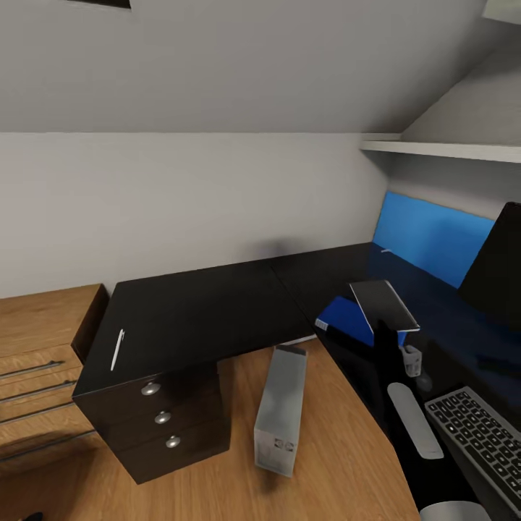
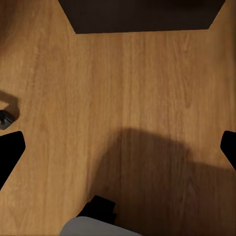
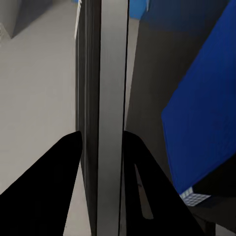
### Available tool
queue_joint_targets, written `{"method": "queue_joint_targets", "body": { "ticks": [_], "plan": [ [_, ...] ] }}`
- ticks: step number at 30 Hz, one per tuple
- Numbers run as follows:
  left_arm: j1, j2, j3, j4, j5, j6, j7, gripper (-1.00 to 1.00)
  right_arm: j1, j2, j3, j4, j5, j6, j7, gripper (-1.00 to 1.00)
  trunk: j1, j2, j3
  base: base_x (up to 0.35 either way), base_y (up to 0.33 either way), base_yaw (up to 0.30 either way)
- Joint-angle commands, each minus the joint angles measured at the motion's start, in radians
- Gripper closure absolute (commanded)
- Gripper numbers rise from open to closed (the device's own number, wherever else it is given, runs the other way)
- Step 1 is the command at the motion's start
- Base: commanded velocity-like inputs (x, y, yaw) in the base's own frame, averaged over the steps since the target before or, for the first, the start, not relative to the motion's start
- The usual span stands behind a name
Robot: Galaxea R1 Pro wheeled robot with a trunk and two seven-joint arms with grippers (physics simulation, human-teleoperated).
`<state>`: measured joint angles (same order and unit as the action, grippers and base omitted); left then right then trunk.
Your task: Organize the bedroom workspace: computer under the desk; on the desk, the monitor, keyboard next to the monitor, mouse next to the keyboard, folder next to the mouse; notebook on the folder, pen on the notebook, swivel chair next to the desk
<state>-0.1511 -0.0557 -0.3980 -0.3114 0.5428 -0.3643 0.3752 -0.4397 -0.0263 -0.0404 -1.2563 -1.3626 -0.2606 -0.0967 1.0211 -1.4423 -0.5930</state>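
Folder lies on the table; right pincer pinches the notebook above it; pen waits; left pincer spread.

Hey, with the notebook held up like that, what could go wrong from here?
1. The right tool grips the notebook by one edge, tilted above the folder. It may slip, or land partly off the folder.
2. The pen lies close to the edge of the desk, above the drawer unit and far from the folder. A clumsy grab might roll it off.
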Motion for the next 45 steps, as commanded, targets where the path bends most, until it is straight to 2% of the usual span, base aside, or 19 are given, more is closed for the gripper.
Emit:
{"method": "queue_joint_targets", "body": {
  "ticks": [1, 6, 9, 14, 26, 45],
  "plan": [
    [-0.001, 0.0, -0.009, 0.0, 0.006, -0.004, 0.007, -1.0, -0.001, -0.001, 0.001, -0.002, -0.011, -0.004, -0.002, 1.0, 0.0, -0.001, -0.001, 0.0, 0.0, -0.034],
    [-0.001, 0.001, -0.005, -0.001, 0.012, -0.008, 0.006, -1.0, -0.006, -0.007, 0.006, 0.003, -0.031, 0.003, -0.005, 1.0, 0.0, -0.001, -0.001, 0.0, 0.0, -0.014],
    [-0.001, -0.01, -0.007, -0.008, 0.021, -0.023, 0.01, -1.0, -0.009, -0.001, 0.003, 0.021, -0.023, 0.015, -0.023, 1.0, 0.0, -0.001, -0.001, 0.0, 0.0, 0.0],
    [-0.001, -0.025, -0.008, -0.014, 0.009, -0.046, 0.013, -1.0, -0.008, -0.006, 0.001, 0.042, -0.022, -0.005, 0.0, 1.0, 0.0, -0.001, -0.001, 0.0, 0.0, 0.0],
    [-0.001, -0.027, -0.011, -0.012, 0.003, -0.113, 0.011, -1.0, -0.008, -0.008, 0.002, 0.062, -0.024, -0.007, 0.003, 1.0, 0.0, -0.001, -0.001, 0.111, 0.0, 0.0],
    [-0.001, -0.027, -0.012, -0.008, 0.007, -0.114, 0.007, -1.0, -0.008, -0.007, 0.004, 0.119, -0.024, -0.005, -0.004, 1.0, 0.0, -0.001, -0.001, 0.151, 0.0, 0.0]
  ]
}}
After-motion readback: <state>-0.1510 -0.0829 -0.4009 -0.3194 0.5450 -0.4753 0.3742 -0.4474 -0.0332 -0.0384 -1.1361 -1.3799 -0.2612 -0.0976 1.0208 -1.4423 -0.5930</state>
